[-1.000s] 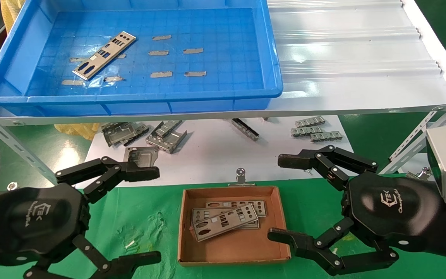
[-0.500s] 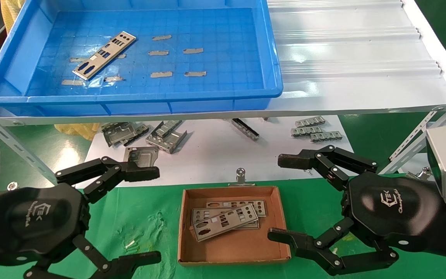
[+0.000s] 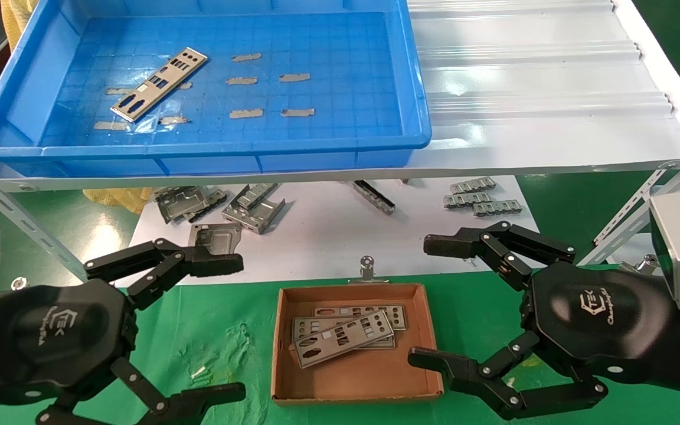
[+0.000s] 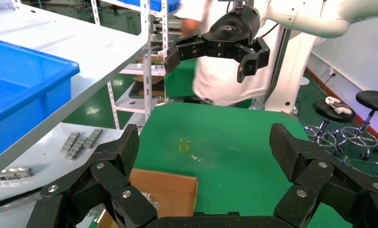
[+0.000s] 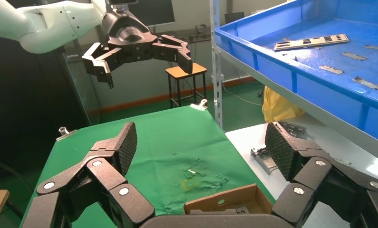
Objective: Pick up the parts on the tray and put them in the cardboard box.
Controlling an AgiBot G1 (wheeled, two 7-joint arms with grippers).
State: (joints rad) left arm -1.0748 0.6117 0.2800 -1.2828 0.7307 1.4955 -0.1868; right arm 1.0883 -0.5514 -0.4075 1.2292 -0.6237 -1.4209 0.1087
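One thin flat silver metal plate [image 3: 159,84], punched with little rectangular and round cutouts, is left in the big shallow bright-blue plastic tray [image 3: 417,77]. It lies at a slant on the grid floor toward the tray's left end, among short grey tape strips [image 3: 245,113], and the tray itself sits on the left part of a white corrugated shelf [image 3: 540,88].

Below that, the small lidless brown cardboard box [image 3: 355,378] sits on a green mat [image 3: 222,330], right at the mat's far edge, with a few more of the same silver plates [image 3: 343,338] stacked crookedly inside it toward its far wall.

Both arms hang low over the mat with nothing in them. The left gripper [image 3: 228,324] is just left of the box, fingers spread wide. The right gripper [image 3: 434,301] is spread wide too, its near fingertip [image 3: 428,359] just off the box's right wall.

Bulkier folded grey metal brackets [image 3: 254,206] and small ridged grey strips [image 3: 481,198] sit on the white board [image 3: 328,236] under the shelf.
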